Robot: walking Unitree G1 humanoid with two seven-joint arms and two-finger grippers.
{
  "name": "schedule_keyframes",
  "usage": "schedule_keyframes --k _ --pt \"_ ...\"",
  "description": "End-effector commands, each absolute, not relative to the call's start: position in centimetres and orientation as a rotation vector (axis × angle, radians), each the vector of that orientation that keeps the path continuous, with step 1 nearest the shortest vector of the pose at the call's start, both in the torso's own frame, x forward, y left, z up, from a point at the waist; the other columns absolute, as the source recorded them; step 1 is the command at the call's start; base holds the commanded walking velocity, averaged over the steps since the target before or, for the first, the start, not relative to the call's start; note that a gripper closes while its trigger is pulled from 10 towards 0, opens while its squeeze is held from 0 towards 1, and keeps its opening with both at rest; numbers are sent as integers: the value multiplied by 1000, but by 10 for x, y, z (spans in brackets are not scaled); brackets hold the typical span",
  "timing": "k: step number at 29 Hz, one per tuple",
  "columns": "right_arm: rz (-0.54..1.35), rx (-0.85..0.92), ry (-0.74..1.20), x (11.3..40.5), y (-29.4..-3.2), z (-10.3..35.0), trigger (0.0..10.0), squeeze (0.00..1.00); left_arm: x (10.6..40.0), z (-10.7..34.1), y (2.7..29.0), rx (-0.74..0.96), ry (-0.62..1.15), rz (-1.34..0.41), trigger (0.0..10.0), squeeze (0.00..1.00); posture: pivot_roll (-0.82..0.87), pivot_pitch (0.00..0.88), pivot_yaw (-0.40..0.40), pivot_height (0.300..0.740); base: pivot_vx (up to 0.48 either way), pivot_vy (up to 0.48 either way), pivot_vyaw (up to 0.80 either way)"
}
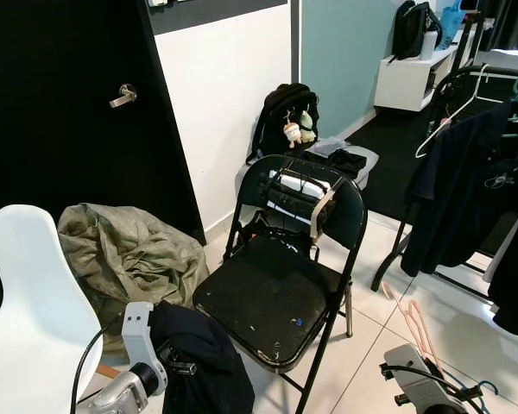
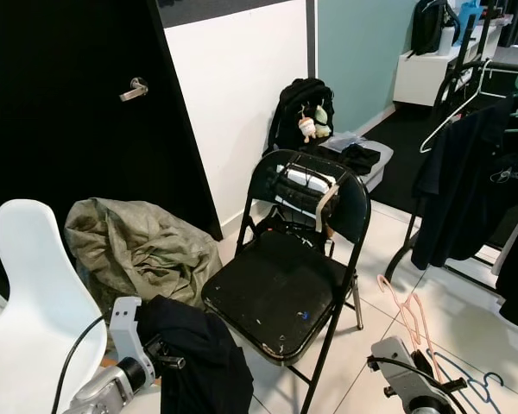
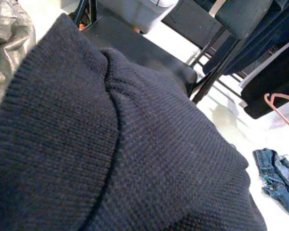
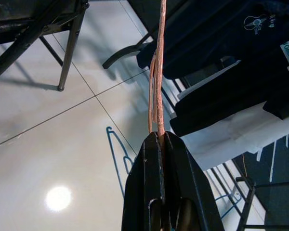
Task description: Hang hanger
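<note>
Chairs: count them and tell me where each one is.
2. The black folding chair stands in the middle; the white chair is at the robot's near left. More may hide behind the hanging clothes.

Chair (image 1: 276,285) in the middle — bag (image 1: 125,250) left, clothes rack (image 1: 475,172) right.

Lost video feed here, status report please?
Right gripper jaws shut on pink hanger. Left gripper holds dark garment. Folding chair ahead, clothes rack right.
</note>
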State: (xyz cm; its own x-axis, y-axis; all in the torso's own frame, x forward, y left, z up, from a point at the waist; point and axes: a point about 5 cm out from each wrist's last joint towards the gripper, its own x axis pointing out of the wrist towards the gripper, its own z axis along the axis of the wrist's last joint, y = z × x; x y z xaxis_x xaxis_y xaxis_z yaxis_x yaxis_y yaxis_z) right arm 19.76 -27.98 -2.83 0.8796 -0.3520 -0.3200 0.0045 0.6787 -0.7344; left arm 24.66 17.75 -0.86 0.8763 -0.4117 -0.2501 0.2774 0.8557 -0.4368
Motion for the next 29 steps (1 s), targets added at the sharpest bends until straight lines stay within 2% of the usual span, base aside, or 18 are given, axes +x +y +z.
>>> schedule_keyframes --k 1,9,23,26,28,29 --pt "-190 -799 450 197 -276 -29 10000 0 248 -4 182 -401 308 -357 10000 0 -179 8 55 710 0 0 0" --pt "-103 -818 398 195 -267 -28 10000 0 246 -3 181 -394 306 -366 10000 0 -180 15 56 710 0 0 0" --pt "-113 -816 389 195 -268 -27 10000 0 245 -2 179 -374 304 -373 10000 0 -171 18 44 710 0 0 0" --pt "-183 -755 398 196 -272 -25 10000 0 245 -2 179 -374 302 -373 10000 0 -166 16 45 710 0 0 0" --pt "-273 -474 403 211 -281 -14 10000 0 246 -2 179 -360 311 -373 10000 0 -164 15 46 710 0 0 0" --pt "-273 -474 403 211 -281 -14 10000 0 246 -2 179 -360 311 -373 10000 0 -164 15 46 710 0 0 0"
